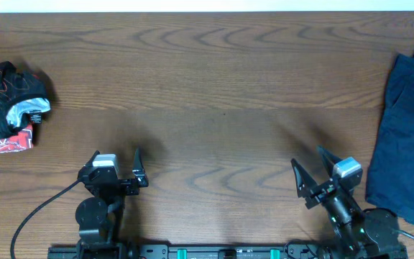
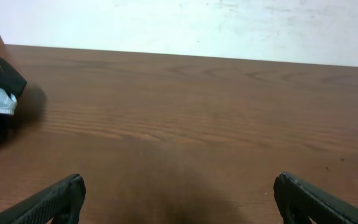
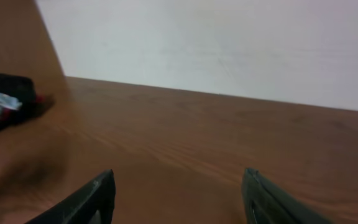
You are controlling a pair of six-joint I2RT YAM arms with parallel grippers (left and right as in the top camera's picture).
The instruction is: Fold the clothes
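Black jersey [image 1: 6, 90] bunched far left, navy garment [image 1: 408, 129] far right; left tool [image 1: 116, 154], right tool [image 1: 307, 157] wide, empty.

- Two garments: one bundled black jersey [image 1: 6, 101] at the table's left edge, one dark blue garment [image 1: 408, 137] at its right edge.
- Two grippers: left gripper [image 1: 116, 154], right gripper [image 1: 307, 156].
- One wooden table [image 1: 214, 93].
- One pale wall [image 2: 229, 25].
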